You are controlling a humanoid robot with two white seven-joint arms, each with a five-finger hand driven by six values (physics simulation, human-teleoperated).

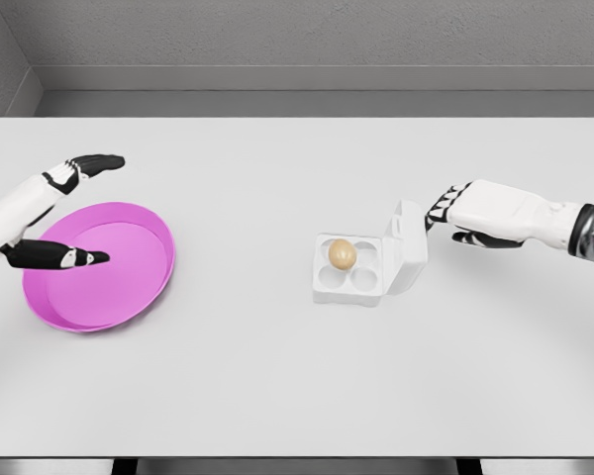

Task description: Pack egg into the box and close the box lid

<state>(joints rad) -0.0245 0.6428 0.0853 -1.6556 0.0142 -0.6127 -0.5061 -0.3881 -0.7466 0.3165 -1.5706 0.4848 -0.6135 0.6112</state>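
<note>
A tan egg (342, 254) sits in the far-left cup of a small white egg box (349, 281) near the table's middle. The box lid (407, 247) stands raised on the right side, tilted outward. My right hand (444, 210) reaches in from the right, its dark fingertips touching the lid's upper outer edge, and it holds nothing. At the left, my left hand (79, 213) hovers over a pink plate (139, 287), fingers spread and holding nothing.
The white table (277, 396) runs to a grey back wall. The pink plate has nothing on it. Only the plate and egg box stand on the tabletop.
</note>
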